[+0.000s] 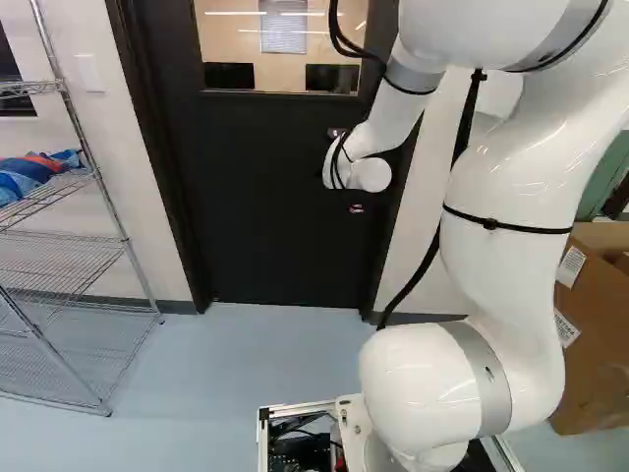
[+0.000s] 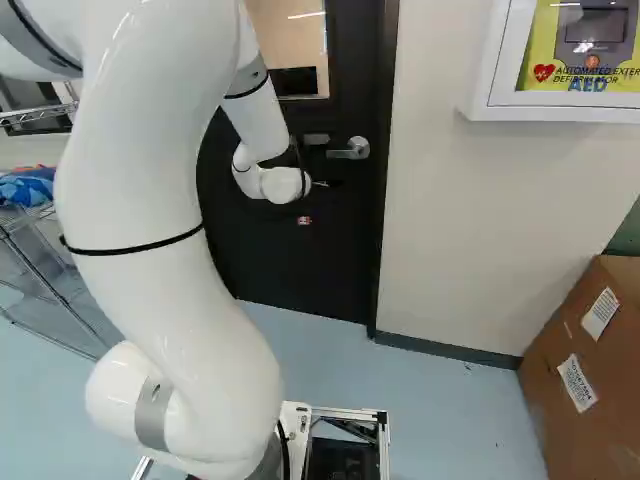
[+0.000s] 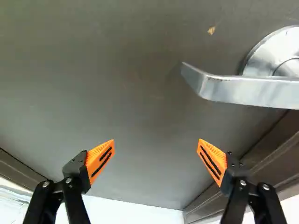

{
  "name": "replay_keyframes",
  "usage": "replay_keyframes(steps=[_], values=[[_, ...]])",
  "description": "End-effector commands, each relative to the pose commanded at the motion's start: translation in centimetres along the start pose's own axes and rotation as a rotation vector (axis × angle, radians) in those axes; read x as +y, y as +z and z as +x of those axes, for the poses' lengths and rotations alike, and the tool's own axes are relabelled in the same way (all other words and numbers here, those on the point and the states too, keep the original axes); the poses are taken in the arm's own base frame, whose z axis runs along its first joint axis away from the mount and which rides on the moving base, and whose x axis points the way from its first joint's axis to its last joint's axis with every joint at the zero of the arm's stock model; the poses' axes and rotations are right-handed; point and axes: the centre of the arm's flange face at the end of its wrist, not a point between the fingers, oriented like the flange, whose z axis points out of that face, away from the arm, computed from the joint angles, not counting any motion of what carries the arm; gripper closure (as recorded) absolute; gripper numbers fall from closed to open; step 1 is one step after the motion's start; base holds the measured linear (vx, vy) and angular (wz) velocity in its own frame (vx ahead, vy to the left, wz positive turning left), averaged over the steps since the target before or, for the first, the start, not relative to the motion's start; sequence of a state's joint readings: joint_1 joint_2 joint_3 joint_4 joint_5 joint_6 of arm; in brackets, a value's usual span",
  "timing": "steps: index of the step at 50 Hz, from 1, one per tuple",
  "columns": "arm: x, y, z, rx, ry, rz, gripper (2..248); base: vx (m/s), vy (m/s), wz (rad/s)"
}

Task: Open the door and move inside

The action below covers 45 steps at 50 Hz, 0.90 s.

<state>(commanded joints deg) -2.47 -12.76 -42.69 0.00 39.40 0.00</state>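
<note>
Item: one black door [image 1: 256, 216], standing closed in its dark frame [image 2: 388, 130]; glass pane [image 1: 280, 49] in its upper part.
Item: one silver lever handle [image 3: 247, 91], mounted on the door near its latch-side edge, from a round plate [image 3: 271, 58]; ahead of my jaws, nearer one finger, its free end reaching towards the middle of my span.
Item: my jaws, spread wide, holding nothing; orange pads [image 3: 100, 158] well apart, neither on the handle. The base views mostly hide them behind my white wrist [image 2: 282, 184], which seems to sit a little lower than the handle, beside it.
Item: one wire rack [image 1: 118, 211], at the left of the left base view, bearing a blue bundle [image 1: 34, 175].
Item: one white wall cabinet [image 2: 550, 113], at the right of the right base view, above a cardboard box [image 2: 560, 350].
</note>
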Motion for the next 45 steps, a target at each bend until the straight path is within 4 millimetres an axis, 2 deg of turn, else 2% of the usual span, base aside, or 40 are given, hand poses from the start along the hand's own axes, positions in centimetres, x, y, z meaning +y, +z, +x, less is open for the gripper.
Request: replay_keyframes(steps=[31,45], values=[[0.8,-7.0,0.7,0.05,0.006,-0.017,3,0.0,0.0,0.0],[0.9,-8.4,1.7,0.083,0.006,-0.019,3,0.0,0.0,0.0]])
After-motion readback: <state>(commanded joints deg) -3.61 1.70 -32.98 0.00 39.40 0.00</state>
